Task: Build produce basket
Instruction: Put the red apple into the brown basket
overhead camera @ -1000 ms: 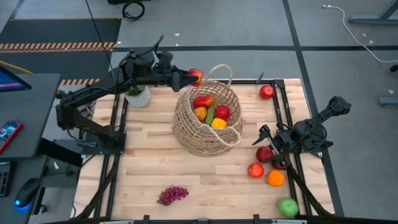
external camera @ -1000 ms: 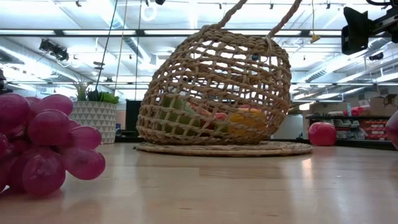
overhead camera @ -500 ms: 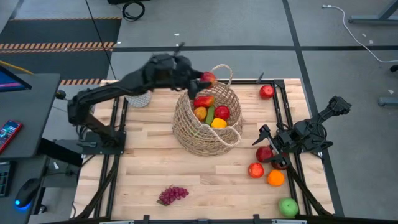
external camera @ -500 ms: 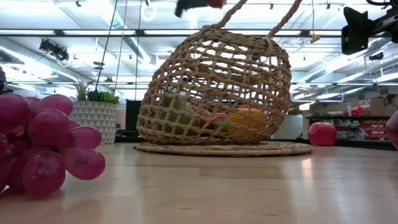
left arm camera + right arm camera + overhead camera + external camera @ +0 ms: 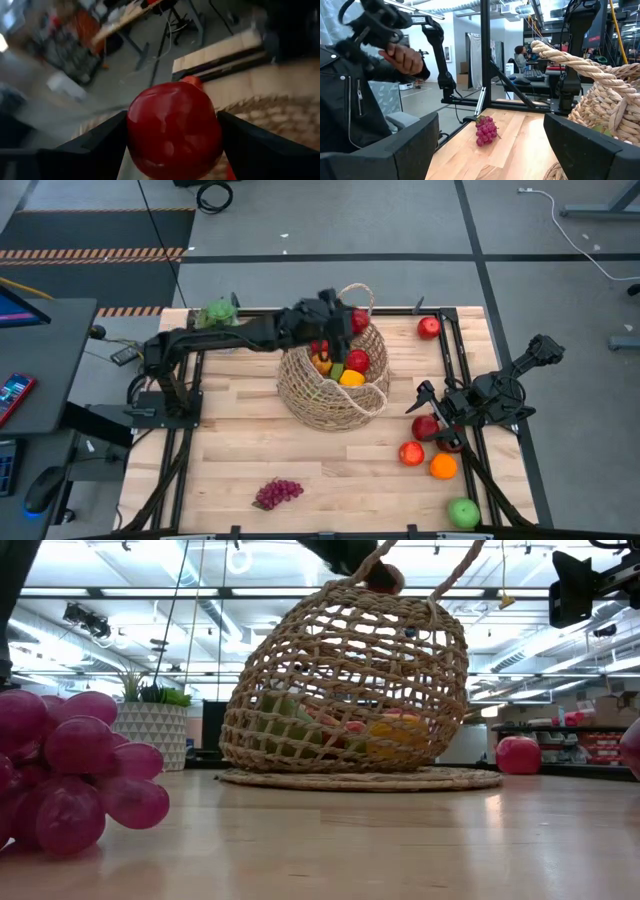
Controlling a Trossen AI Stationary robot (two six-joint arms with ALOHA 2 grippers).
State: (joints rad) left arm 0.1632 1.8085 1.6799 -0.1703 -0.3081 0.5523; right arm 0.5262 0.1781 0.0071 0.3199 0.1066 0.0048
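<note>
over the tan open-weave basket (image 5: 330,385), a glossy red apple (image 5: 173,131).

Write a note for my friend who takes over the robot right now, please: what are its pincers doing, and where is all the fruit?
Left pincer: shut on a red apple, held over the basket mouth.
Right pincer: open, empty, waiting at the table's right side above another red apple.
Done: several pieces lie in the basket.
Left: drop the held apple; then the far red apple, the three near-right red ones, orange, green apple and grapes.
</note>
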